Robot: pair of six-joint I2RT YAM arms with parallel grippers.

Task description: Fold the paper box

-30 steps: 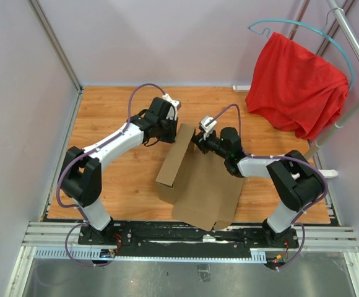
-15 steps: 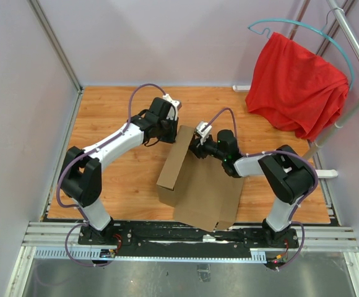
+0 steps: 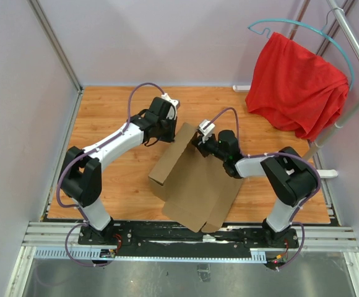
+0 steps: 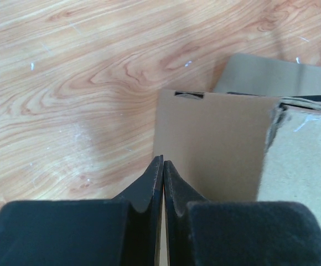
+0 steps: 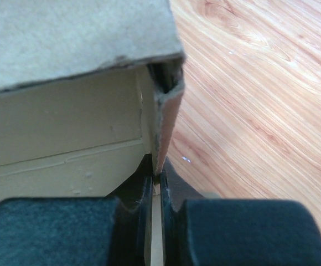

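Left pincer: fingers pressed together on the thin left edge of a standing cardboard panel, with only a pale sliver showing between them. From above its tips are lost under its own wrist housing, at the box's far-left corner.

Paper box: brown and part-folded, lying mid-worktop toward the near edge. The left wall is raised and tilted; the rest is a flat sheet. Its near corner reaches over the near edge onto the black rail. In the left wrist view the cardboard runs off the right and bottom of the frame. It shows a small slot at the panel's top and a ragged corner at right.

Right pincer: clamped on a cardboard wall seen edge-on, under an overhanging flap. The box's pale inner face, with its crease lines, lies to the left. From above the right pincer sits at the box's far edge, near the left pincer but apart from it. Its tips are dark on dark and hard to make out.

Around: purple cables loop along both arms. A red cloth hangs on a teal hanger from a metal rack off the far-right corner, well apart from the box.

Worktop: wood grain with fine scratches. Pale lilac walls stand at left and far side.
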